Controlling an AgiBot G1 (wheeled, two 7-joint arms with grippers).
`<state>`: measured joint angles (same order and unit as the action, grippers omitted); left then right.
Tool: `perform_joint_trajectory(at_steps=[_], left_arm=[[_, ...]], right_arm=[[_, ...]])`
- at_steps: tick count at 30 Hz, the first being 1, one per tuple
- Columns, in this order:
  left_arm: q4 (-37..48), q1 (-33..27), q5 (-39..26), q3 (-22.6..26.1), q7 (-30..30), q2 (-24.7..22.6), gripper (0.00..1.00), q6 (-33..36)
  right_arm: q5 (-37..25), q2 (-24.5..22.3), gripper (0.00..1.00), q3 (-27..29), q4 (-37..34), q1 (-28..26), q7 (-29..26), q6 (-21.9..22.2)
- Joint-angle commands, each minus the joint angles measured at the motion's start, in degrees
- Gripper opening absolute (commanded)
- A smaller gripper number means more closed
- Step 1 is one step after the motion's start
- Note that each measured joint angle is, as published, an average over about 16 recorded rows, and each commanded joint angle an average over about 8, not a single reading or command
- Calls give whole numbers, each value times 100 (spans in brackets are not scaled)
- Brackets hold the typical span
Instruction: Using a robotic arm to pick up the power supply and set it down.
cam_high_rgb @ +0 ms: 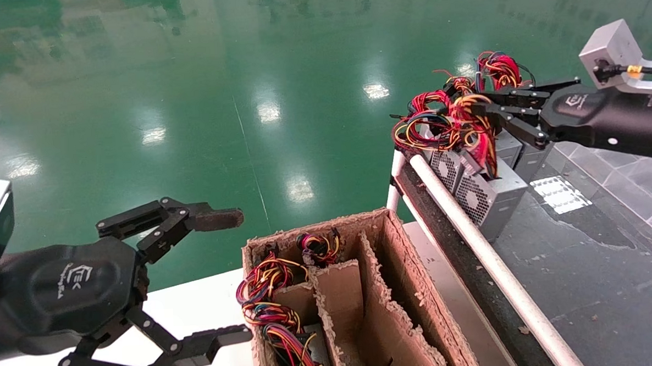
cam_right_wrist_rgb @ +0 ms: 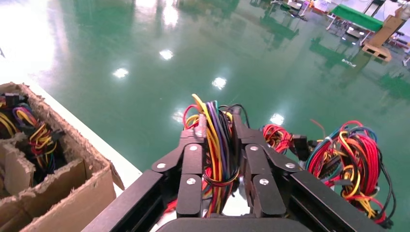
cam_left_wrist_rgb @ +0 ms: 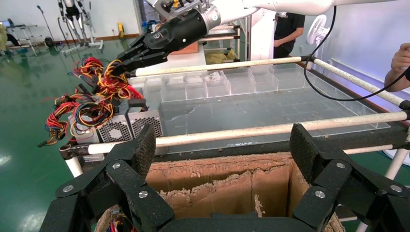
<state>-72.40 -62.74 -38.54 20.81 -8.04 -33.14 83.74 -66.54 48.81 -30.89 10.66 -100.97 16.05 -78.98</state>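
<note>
Several grey power supplies stand in a row at the corner of the dark table [cam_high_rgb: 583,282] on the right. The nearest power supply [cam_high_rgb: 486,198] shows its fan grille and seems to rest on the surface. My right gripper [cam_high_rgb: 479,107] is shut on its looped wire bundle [cam_right_wrist_rgb: 215,140], and the right wrist view has the wires pinched between the fingers [cam_right_wrist_rgb: 191,164]. My left gripper [cam_high_rgb: 237,276] hangs open and empty at the left, beside the cardboard box [cam_high_rgb: 385,268]. The left wrist view shows the same grip from afar: right gripper [cam_left_wrist_rgb: 121,65], power supply [cam_left_wrist_rgb: 128,126].
The divided cardboard box holds another wired unit [cam_high_rgb: 271,312] in its left compartment. A white rail [cam_high_rgb: 471,237] edges the table. Clear plastic bins [cam_left_wrist_rgb: 217,84] line its far side. A person's hand [cam_left_wrist_rgb: 399,58] is at the far table edge. Green floor lies beyond.
</note>
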Motion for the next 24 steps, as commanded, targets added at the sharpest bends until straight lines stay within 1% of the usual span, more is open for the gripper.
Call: perform_joint_trajectory(at_steps=[1,12,20,24], left_arm=[[0,0,0,0,0,0,100,0],[0,0,0,1,0,0,100,0],[1,0,1,1,1,1,100,-1],[2,1,2,1,1,1,100,-1]], right_arm=[[-19,-1,100,-12,-82,-35,50,-35],[-90,-67,100,-58,-364,-228,131,-250],[354,-204,100,229,-521,-333,-68,-774],[546,-251,100,349,-375,-242,-171,-931]])
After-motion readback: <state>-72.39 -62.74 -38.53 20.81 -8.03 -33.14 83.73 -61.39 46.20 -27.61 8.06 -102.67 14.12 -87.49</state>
